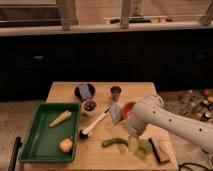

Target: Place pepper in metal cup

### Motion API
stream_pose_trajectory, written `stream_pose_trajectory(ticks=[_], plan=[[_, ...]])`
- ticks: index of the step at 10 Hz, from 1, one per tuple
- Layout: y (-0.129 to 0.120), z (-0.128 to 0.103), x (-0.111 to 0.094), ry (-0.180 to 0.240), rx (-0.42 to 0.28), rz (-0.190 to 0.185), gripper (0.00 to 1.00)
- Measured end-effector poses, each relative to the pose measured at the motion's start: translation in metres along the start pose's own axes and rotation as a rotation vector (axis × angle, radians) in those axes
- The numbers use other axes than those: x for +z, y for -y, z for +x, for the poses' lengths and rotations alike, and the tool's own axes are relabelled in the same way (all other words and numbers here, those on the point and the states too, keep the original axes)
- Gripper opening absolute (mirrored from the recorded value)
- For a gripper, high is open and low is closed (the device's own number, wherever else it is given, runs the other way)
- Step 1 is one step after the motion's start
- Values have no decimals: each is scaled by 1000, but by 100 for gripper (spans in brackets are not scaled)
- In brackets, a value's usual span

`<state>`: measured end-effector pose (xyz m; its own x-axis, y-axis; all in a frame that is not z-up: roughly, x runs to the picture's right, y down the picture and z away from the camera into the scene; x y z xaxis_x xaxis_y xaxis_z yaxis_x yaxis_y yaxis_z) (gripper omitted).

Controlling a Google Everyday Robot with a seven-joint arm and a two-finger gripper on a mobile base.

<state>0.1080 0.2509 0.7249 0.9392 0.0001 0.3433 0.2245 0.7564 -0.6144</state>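
Note:
The green pepper [114,142] lies flat on the wooden table [65,91] near its front edge. The small metal cup [116,93] stands upright at the back middle of the table. My white arm reaches in from the right, and the gripper [132,143] hangs at its end, just right of the pepper's tip and close above the table. The cup is well behind the gripper and stands apart from it.
A green tray [35,142] at the left holds a pale yellow vegetable [60,118] and a round item [65,145]. A dark bowl [85,91], a small bowl [90,106], a ladle [92,127], an orange-red bowl [127,107], a light-green round object [144,148] and a brown block [160,149] are nearby.

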Motion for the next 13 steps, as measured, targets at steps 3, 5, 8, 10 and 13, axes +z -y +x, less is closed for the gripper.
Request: stream_pose_trajectory(ticks=[3, 5, 8, 10, 13], plan=[[3, -10, 16, 17, 6, 17, 80], [7, -18, 33, 46, 6, 18, 80], [12, -19, 46, 75, 8, 30, 80], [15, -20, 53, 80, 4, 32, 80], [19, -26, 66, 84, -24, 25, 70]])
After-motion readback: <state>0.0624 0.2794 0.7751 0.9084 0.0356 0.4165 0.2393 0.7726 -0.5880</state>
